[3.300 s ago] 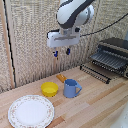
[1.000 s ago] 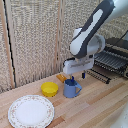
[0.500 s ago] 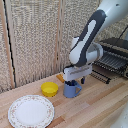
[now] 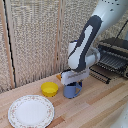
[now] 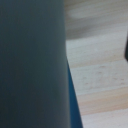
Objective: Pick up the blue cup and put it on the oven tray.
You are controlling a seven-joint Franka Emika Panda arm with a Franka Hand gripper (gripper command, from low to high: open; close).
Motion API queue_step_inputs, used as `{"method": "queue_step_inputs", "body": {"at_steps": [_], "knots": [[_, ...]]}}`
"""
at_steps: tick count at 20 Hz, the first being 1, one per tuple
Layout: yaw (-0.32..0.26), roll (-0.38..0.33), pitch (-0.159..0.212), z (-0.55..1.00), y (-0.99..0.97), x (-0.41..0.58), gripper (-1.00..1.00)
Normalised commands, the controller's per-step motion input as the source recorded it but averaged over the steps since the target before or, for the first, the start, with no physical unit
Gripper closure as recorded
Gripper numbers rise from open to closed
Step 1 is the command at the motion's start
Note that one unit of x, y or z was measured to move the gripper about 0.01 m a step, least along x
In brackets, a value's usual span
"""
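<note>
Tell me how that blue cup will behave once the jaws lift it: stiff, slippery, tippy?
The blue cup looks rigid, so it should hold shape. Its smooth-looking wall may be somewhat slippery. The side handle probably puts the weight slightly off centre, so it could tilt a little. The gripper sits right over it.

The white-and-black jointed Franka arm (image 4: 86,42) reaches down from the exterior view's upper right. Its wrist points straight down, with the gripper (image 4: 73,80) directly above the small blue cylindrical mug (image 4: 72,90), at its rim. Jaw spacing is wide.
</note>
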Motion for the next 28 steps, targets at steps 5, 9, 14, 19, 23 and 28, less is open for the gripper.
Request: {"method": "queue_step_inputs", "body": {"at_steps": [5,9,14,19,23,28], "knots": [[0.011,-0.060,-0.066,-0.03,0.26,0.128,1.00],[-0.016,-0.013,-0.100,0.04,0.09,0.028,1.00],[-0.096,0.002,-0.030,0.31,0.01,0.005,1.00],[-0.172,0.026,0.001,0.93,-0.16,0.190,1.00],[-0.210,-0.053,0.001,0.87,-0.06,0.354,1.00],[-0.216,-0.155,0.000,0.67,0.00,0.395,1.00]]}}
